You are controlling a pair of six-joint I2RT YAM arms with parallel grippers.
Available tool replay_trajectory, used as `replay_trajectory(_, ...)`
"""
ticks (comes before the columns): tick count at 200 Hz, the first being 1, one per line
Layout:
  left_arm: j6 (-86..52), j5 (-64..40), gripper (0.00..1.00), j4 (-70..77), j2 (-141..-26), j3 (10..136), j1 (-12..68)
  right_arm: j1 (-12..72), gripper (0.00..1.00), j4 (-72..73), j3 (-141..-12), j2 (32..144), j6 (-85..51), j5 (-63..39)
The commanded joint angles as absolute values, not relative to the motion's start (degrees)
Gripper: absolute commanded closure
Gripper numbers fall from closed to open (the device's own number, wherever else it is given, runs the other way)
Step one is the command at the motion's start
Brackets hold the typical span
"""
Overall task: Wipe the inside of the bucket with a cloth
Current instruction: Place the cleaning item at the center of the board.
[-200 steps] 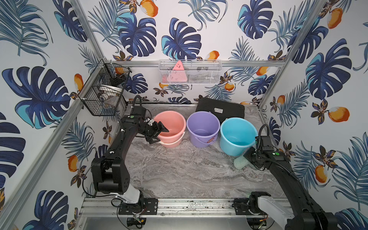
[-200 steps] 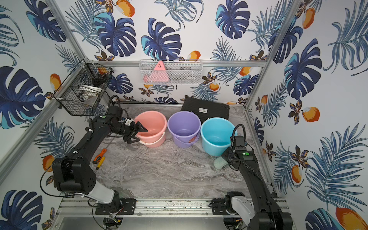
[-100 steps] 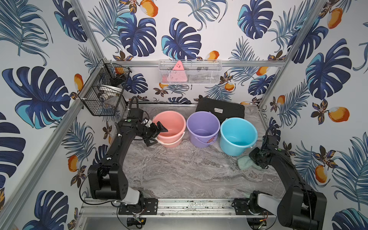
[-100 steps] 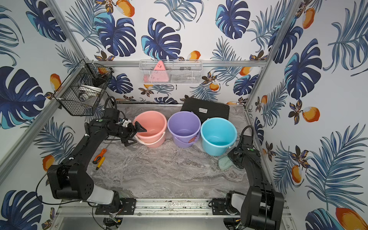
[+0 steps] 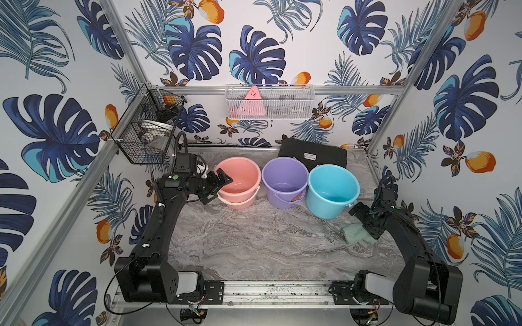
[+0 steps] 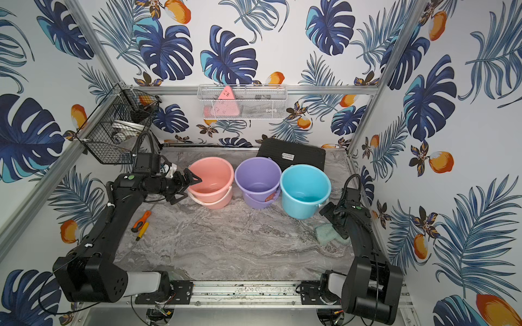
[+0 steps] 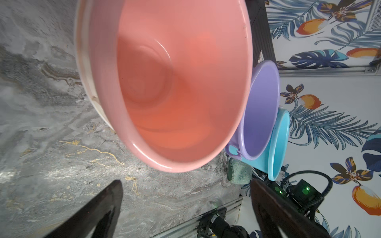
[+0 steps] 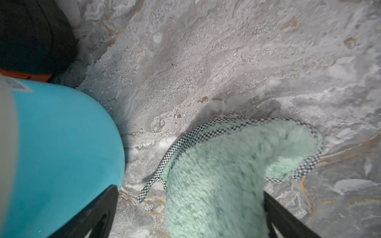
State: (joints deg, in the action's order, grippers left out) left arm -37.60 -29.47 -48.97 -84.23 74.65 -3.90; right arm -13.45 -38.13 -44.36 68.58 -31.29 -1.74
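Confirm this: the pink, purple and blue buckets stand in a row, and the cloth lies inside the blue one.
No. The cloth lies on the table beside the blue bucket, not inside it; both top views show this. The rest of the statement holds.

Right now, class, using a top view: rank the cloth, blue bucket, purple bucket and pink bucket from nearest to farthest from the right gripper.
1. cloth: on the table, under the open right gripper.
2. blue bucket: just beside it, at the right end of the row.
3. purple bucket: middle of the row.
4. pink bucket: far left end.
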Motion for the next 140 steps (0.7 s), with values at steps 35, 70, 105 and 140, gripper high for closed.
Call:
replay_trajectory(35, -40.44, -31.31, 0.01, -35.80, -81.65, 71.04, -8.50, -13.45, 0.00, -41.95, -44.60, 62.40, -32.69, 1.72)
replay_trajectory(70, -41.96, -34.35, 0.01, -33.18, -87.31, 69.26, -14.85, -13.45, 0.00, -42.06, -46.49, 61.13, -34.01, 3.51)
replay_trajectory(105, -49.27, -35.42, 0.01, -18.11, -87.74, 58.16, -22.29, -13.54, 0.00, -42.36, -50.70, 62.77, -34.63, 8.03)
replay_trajectory(140, -50.92, -29.38, 0.01, -9.08, -88.04, 50.02, -26.38, -13.67, 0.00, -40.69, -51.99, 65.42, -35.59, 10.05)
